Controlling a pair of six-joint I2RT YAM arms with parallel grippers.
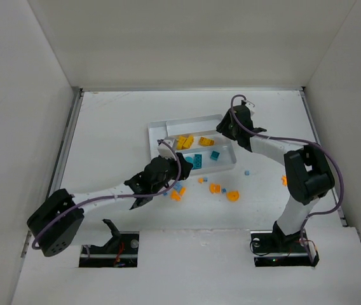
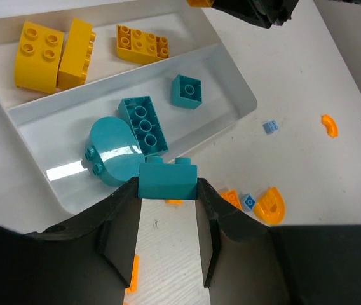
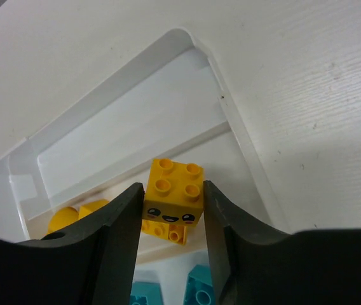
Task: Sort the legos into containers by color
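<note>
The white tray (image 1: 152, 135) lies mid-table. One of its containers (image 2: 228, 111) holds teal legos (image 2: 147, 124), a rounded one (image 2: 110, 155) among them. The section beside it holds yellow legos (image 2: 37, 54). My left gripper (image 2: 168, 185) is shut on a teal brick (image 2: 168, 180) over the tray's near wall. My right gripper (image 3: 173, 192) hovers above the tray's right end (image 3: 231, 114), opening around a yellow brick with a smiling face (image 3: 172, 190). Another yellow lego (image 3: 168, 230) lies below that brick. In the top view, the left gripper (image 1: 182, 166) and right gripper (image 1: 222, 130) are at opposite sides of the tray.
Loose orange legos (image 1: 215, 188) and a rounded orange one (image 1: 233, 196) lie on the table in front of the tray. Small light blue pieces (image 2: 270, 126) and an orange curved piece (image 2: 330, 125) sit to the right. White walls enclose the table.
</note>
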